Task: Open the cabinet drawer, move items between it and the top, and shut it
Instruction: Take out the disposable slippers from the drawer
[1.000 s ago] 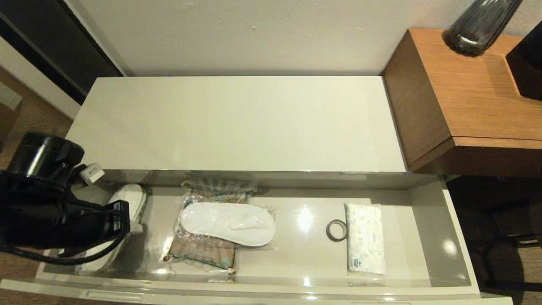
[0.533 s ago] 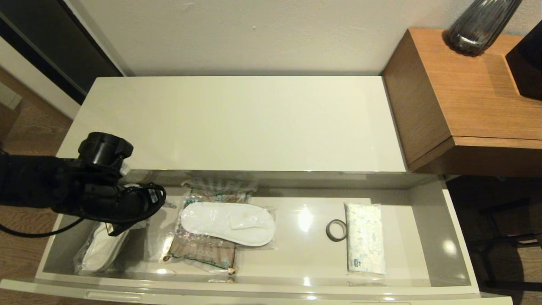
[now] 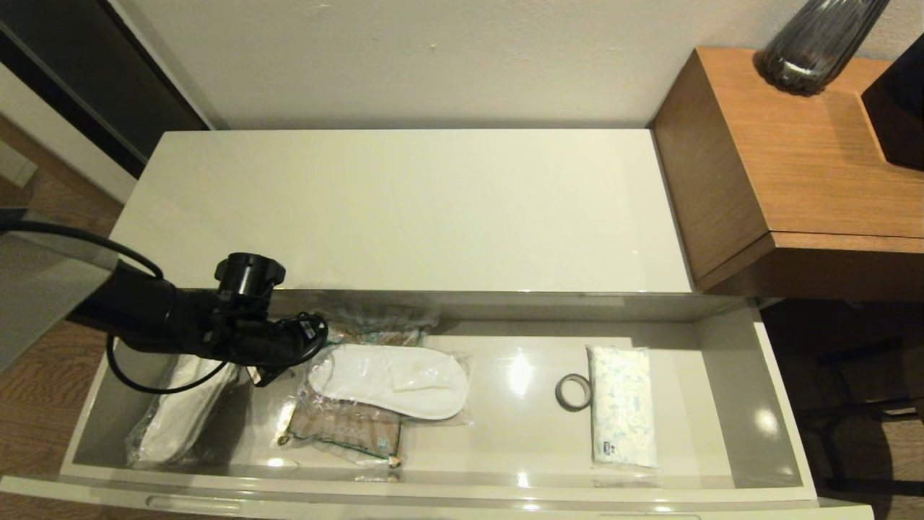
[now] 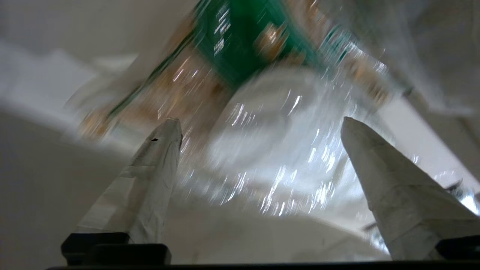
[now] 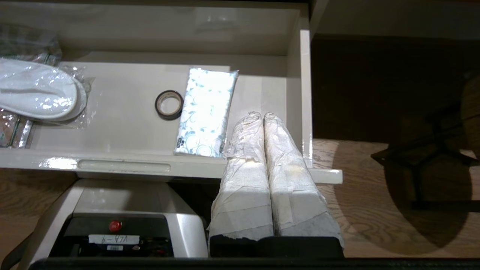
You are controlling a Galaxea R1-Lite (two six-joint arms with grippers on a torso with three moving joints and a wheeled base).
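The cabinet drawer (image 3: 766,404) is pulled out below the bare glossy top (image 3: 404,209). In it lie a bagged slipper pair (image 3: 173,419) at the left and a second bagged pair (image 3: 390,379) in the middle on patterned bags. A black tape roll (image 3: 574,392) sits beside the white packet (image 3: 622,415) at the right. My left gripper (image 3: 316,345) is down in the drawer at the middle pair's left end. It is open (image 4: 258,123), and the bagged slipper (image 4: 270,142) lies just ahead between the fingers. My right gripper (image 5: 260,116) is shut and empty above the drawer's right front corner, near the packet (image 5: 206,112).
A taller brown side table (image 3: 801,166) with a dark vase (image 3: 816,43) stands right of the cabinet. The robot's base (image 5: 120,210) sits under the drawer's front (image 5: 123,165). Wooden floor (image 5: 375,187) lies to the right.
My left arm has swung to the right and lower into the drawer, from over the left slipper pair to the left end of the middle pair. The items have not moved.
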